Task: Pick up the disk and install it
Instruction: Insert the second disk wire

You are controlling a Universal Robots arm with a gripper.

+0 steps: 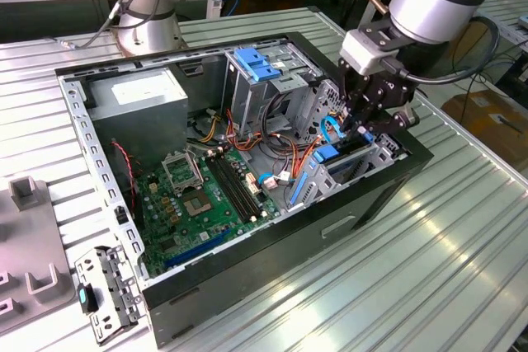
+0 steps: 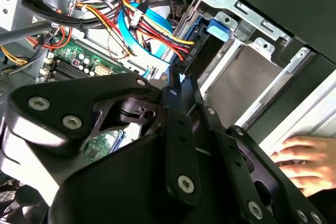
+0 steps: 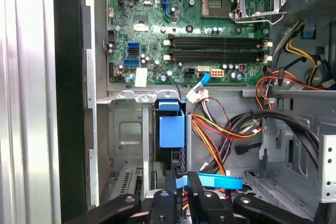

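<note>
While the arm reaches into the open computer case (image 1: 247, 286) on the table (image 1: 429, 269), the end effector (image 1: 369, 117) hangs directly above the drive bay at the case's front corner. Its fingers (image 3: 181, 190) are slightly open near a thin blue strip. The disk (image 3: 171, 129), edge-on with its blue rail showing, sits upright in the bay just below the fingertips. Beside the case, a person's hand (image 2: 304, 161) rests on the table.
</note>
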